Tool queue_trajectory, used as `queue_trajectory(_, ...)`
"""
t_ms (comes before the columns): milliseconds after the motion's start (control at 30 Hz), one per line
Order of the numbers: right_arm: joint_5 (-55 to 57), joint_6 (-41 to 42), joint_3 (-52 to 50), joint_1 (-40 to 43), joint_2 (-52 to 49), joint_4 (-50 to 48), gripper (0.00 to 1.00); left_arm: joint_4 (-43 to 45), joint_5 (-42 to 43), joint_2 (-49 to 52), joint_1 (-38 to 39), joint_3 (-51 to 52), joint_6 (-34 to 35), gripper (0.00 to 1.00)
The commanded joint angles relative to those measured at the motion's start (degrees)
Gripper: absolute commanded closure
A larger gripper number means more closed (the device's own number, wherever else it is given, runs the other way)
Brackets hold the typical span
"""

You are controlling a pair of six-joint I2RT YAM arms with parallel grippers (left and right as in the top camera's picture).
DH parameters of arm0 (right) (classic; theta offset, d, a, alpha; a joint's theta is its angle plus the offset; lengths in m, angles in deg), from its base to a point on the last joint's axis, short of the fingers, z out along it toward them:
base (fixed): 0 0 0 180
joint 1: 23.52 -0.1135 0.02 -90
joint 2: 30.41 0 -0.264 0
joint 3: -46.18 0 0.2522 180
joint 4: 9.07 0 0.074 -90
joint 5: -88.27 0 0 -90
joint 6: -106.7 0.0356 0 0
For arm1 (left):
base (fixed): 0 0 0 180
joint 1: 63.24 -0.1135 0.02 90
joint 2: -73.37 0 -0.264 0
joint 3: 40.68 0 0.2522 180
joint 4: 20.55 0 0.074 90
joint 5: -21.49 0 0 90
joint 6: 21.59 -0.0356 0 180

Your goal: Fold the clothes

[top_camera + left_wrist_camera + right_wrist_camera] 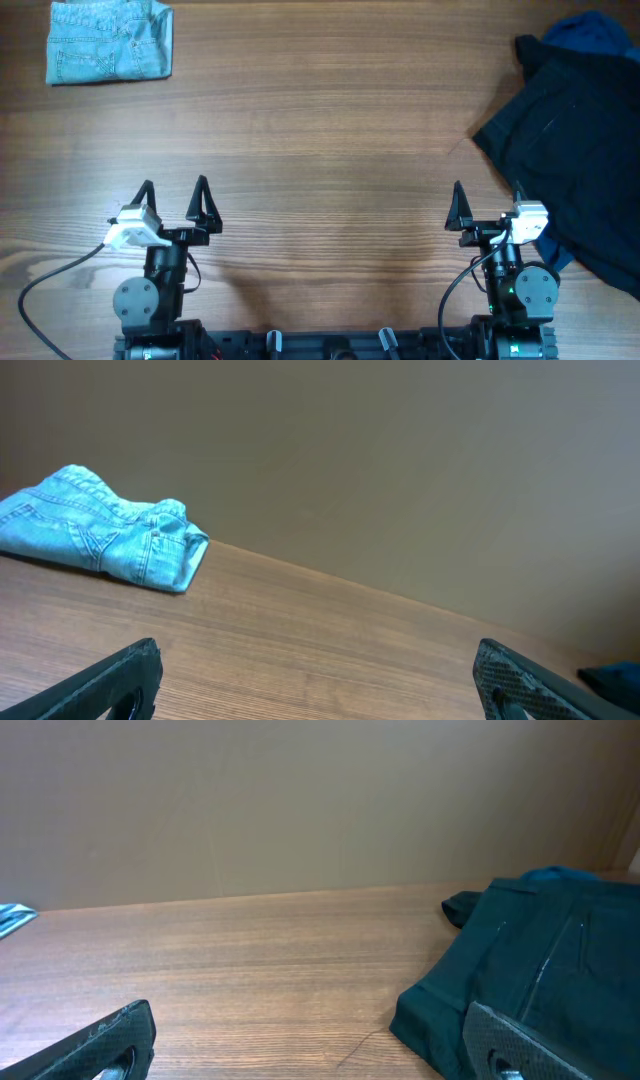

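We have both arms parked at the near edge of the brown wood-grain table [330, 130]. The left gripper [175, 186] stands with its jaws spread wide and nothing between them. The right gripper [488, 192] is the same, wide apart and empty. Neither touches any cloth.

The light-blue faded denim garment [108, 42] lies in the far left corner of the table, well apart from both grippers. From above it reads as a compact, roughly rectangular bundle with a stitched pocket facing up. In the left wrist view it sits as a low, thick packet with layered edges at its right end. We judge it to be folded already, or very nearly so, though its right edge looks a little bunched.

A large black crumpled fabric garment [570, 130] sprawls over the right side of the table, its near hem just beside the right gripper. A darker blue piece of cloth [592, 28] peeks out at its far edge.

So we take this to be a pause between steps, with the denim set aside and nothing in hand. If more folding is wanted, the black garment is the likely next piece. That would call for the right arm to reach to its near edge, pinch a single layer and drag it toward the open middle of the table, where both arms can spread it flat.
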State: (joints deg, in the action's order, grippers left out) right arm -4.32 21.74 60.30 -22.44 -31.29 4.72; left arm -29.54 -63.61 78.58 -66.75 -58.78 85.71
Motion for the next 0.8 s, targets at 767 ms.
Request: queue_trajectory(767, -0.9, -0.4, -0.1, 0.4, 0.7, -0.2, 0.00, -7.1, -1.4, -5.1, -0.5, 4.0, 1.2, 0.00)
